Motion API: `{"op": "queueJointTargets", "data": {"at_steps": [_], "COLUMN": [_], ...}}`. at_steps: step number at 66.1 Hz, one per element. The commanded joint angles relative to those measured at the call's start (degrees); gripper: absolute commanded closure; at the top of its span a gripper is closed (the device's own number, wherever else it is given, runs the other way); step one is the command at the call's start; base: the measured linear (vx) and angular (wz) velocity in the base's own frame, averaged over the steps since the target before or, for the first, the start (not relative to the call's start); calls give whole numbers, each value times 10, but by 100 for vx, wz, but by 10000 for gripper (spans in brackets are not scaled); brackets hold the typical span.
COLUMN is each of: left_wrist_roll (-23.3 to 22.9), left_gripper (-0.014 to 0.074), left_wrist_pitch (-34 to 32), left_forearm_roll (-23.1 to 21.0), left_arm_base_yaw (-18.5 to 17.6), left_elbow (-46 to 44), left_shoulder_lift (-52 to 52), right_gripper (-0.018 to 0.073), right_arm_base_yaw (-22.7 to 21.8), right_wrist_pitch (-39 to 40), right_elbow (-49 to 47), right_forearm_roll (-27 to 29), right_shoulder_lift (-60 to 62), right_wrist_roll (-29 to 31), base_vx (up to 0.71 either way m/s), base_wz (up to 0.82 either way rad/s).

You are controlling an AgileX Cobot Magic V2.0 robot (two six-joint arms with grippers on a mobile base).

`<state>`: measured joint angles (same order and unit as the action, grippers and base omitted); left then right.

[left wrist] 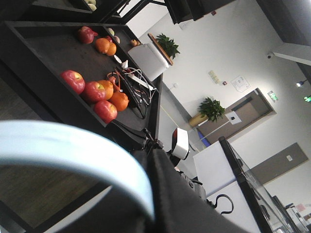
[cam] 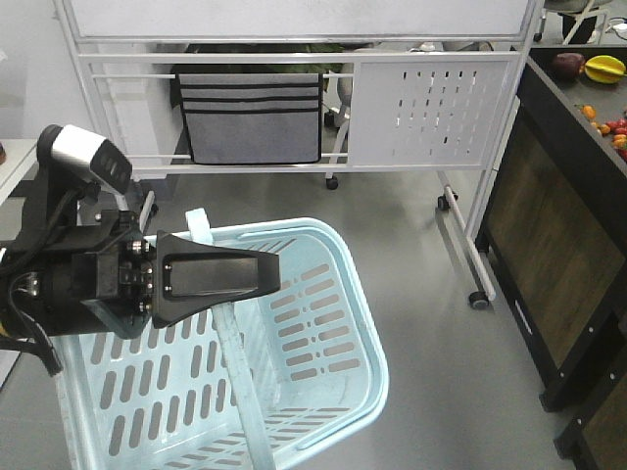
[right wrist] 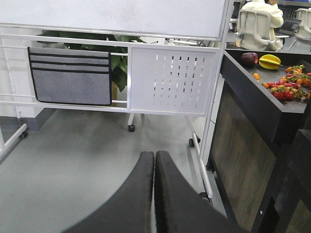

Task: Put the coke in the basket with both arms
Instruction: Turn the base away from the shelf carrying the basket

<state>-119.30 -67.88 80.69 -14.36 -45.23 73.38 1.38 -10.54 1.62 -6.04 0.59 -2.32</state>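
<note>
The light blue basket (cam: 323, 328) fills the lower left of the front view, with nothing in it. Its flat handle (cam: 242, 387) runs across the top. My left gripper (cam: 272, 274), black and tapered, lies across that handle and is shut on it. In the left wrist view the pale blue handle (left wrist: 73, 145) curves between the dark fingers (left wrist: 189, 204). My right gripper (right wrist: 154, 156) is shut with nothing in it and points over bare grey floor. The coke is out of view in every frame.
A white wheeled frame (cam: 431, 108) with a grey fabric pocket (cam: 253, 117) stands ahead. A dark shelf unit (cam: 558, 245) carrying fruit (cam: 604, 69) lines the right side. Apples and oranges (left wrist: 97, 92) lie on its top.
</note>
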Motion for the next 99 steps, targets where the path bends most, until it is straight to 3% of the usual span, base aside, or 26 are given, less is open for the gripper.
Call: {"op": "queueJointTargets", "data": {"at_steps": [1, 65, 99], "left_wrist_roll": [3, 3, 3], "left_gripper": [602, 602, 602], "left_wrist_pitch": [-112, -112, -112], "left_forearm_roll": [-53, -53, -53], "left_arm_base_yaw": [-2, -2, -2], "left_elbow": [-16, -16, -16], "left_shoulder_lift": [-18, -18, -18], "right_gripper": [564, 564, 564], "right_arm_base_yaw": [-2, -2, -2], "right_wrist_pitch": [43, 43, 43], "right_elbow": [6, 6, 6], "right_forearm_roll": [-6, -6, -6], "right_shoulder_lift": [11, 11, 11], "right_wrist_roll": [5, 5, 5], "base_vx": [23, 24, 22], "base_wz": [-5, -3, 29]}}
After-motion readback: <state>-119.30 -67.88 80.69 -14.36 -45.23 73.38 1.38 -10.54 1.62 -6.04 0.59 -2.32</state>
